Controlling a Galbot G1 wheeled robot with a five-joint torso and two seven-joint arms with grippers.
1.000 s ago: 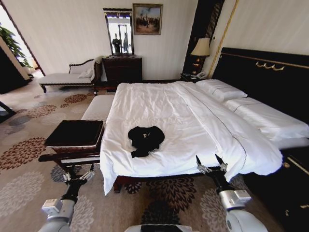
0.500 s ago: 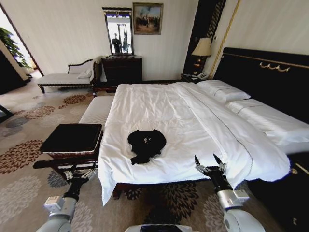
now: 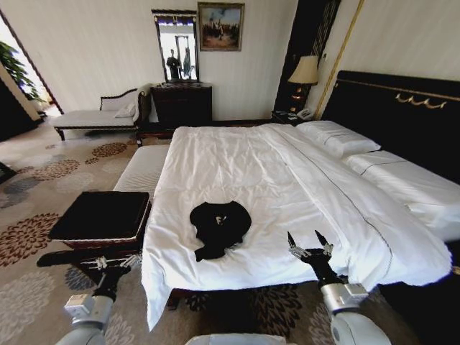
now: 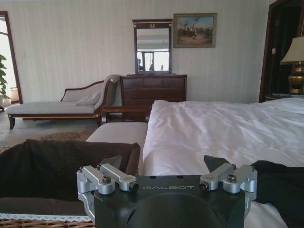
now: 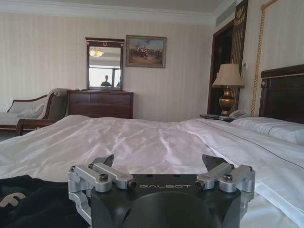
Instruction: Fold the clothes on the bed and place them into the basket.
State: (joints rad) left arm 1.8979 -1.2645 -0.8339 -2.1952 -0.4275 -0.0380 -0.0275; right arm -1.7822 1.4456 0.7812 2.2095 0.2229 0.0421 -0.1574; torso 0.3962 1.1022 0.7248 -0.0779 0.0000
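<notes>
The clothes (image 3: 219,226), a crumpled black T-shirt, lie near the foot of the bed (image 3: 237,165), on its white duvet. The basket (image 3: 100,217), wicker with a black lining, stands on a dark stand left of the bed's foot. My left gripper (image 3: 113,262) hangs open just before the basket, low on the left. My right gripper (image 3: 309,248) is open at the bed's foot edge, right of the shirt and apart from it. In the left wrist view the open gripper (image 4: 166,164) faces the basket lining (image 4: 47,171) and the shirt (image 4: 280,185). The right wrist view has the open gripper (image 5: 159,164) beside the shirt (image 5: 28,204).
A long white-cushioned bench (image 3: 140,169) runs along the bed's left side. A chaise longue (image 3: 93,115) and a dark dresser (image 3: 182,103) with a mirror stand at the far wall. A lamp (image 3: 303,72) sits by the black headboard (image 3: 402,122). Patterned carpet (image 3: 43,180) lies open on the left.
The whole picture has shifted: the camera has moved closer to the bed, so bed, shirt and basket look nearer. Both grippers hold the same pose, open.
</notes>
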